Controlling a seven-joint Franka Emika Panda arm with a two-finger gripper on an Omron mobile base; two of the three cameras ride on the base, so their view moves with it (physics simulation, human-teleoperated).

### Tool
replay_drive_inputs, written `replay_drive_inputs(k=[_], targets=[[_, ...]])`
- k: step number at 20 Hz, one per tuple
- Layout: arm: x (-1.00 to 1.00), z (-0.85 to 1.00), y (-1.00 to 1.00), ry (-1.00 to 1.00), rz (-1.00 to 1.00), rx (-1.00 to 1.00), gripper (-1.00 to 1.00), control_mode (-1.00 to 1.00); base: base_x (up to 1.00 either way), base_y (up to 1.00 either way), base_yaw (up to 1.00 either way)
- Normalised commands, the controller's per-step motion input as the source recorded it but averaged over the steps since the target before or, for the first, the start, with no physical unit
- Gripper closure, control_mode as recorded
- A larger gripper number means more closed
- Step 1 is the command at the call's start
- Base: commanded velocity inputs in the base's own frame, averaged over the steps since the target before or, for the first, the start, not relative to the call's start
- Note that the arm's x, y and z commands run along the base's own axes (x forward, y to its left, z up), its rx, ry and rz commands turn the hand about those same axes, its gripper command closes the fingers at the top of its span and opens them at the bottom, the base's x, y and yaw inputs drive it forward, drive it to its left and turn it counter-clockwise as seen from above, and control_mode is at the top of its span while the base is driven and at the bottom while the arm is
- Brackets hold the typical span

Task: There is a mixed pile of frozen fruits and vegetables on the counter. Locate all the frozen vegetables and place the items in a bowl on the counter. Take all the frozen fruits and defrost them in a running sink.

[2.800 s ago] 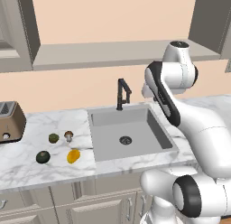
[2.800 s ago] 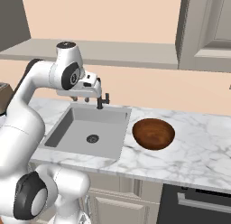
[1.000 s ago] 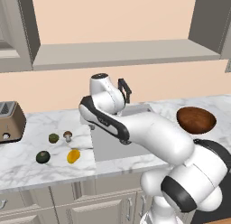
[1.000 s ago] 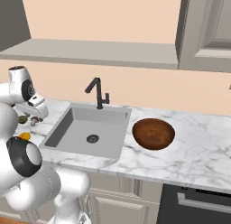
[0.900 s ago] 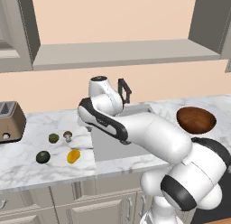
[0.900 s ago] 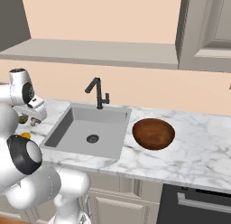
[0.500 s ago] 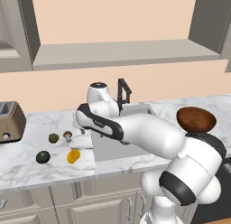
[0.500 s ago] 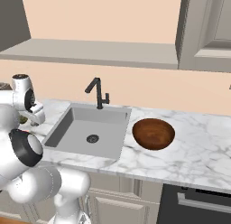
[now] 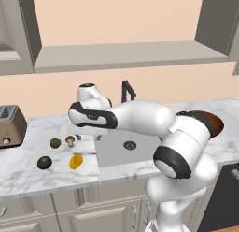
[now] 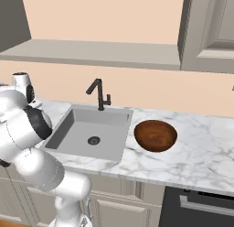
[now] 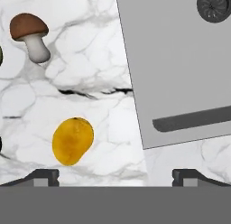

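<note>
Your end effector [image 11: 115,175] hangs with its fingers spread wide and empty above the table [image 11: 90,51], the orange-yellow fruit [image 11: 72,141] just ahead of its left fingertip. You see the mushroom [image 11: 30,34] farther off, the sink [image 11: 176,60] alongside, and the bowl [image 10: 155,135] beyond the sink

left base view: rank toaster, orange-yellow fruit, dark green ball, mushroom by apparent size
1. toaster, clearly largest, though cut by the frame edge.
2. orange-yellow fruit.
3. dark green ball, close to the fruit; it looks slightly smaller, not certain.
4. mushroom, smallest, but it sits farther from the camera.
</note>
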Motion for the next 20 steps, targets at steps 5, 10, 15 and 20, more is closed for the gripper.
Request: replay_drive_inputs(k=[5, 10, 15, 20], targets=[[0.29, -0.16, 0.4, 0.09, 0.05, -0.06, -1.0, -1.0, 0.0, 0.0, 0.0], [0.34, -0.46, 0.1, -0.05, 0.0, 0.02, -1.0, -1.0, 0.0, 0.0, 0.0], [0.45, -0.45, 0.36, 0.02, 0.0, 0.0, -1.0, -1.0, 0.0, 0.0, 0.0], [0.49, -0.36, 0.32, 0.08, 0.0, 0.0, -1.0, -1.0, 0.0, 0.0, 0.0]])
